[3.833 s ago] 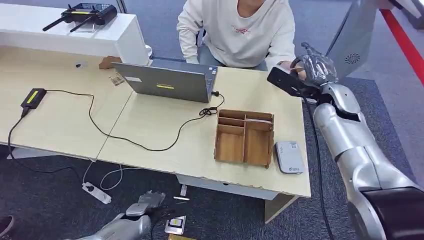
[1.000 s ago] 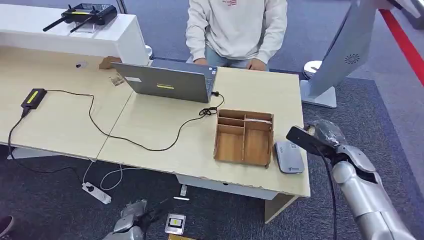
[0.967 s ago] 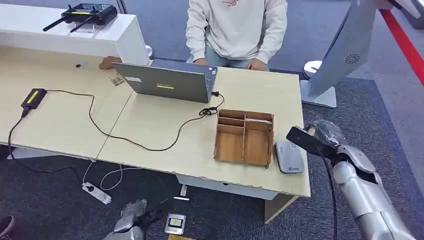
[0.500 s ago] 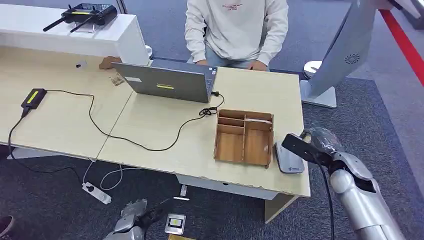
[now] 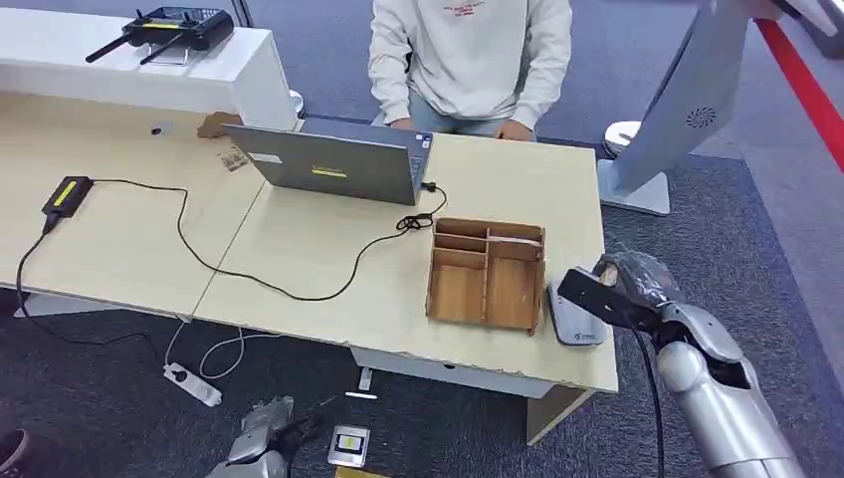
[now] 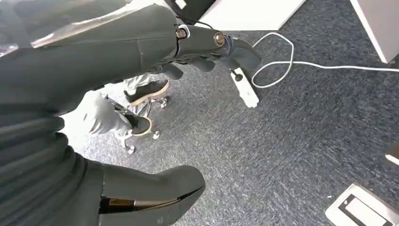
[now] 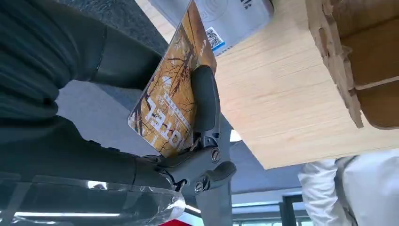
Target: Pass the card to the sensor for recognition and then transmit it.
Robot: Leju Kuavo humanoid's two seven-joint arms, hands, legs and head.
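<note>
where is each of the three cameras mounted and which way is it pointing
Head view: high on the robot, looking forward and down at the desk, laptop and seated person; its right hand and silver arm show.
Left wrist view: behind the hanging left hand, facing the carpet and a power strip.
Right wrist view: behind the right hand, facing the card it pinches, near the sensor.
Shared: head and right wrist views both show the sensor and wooden tray.
</note>
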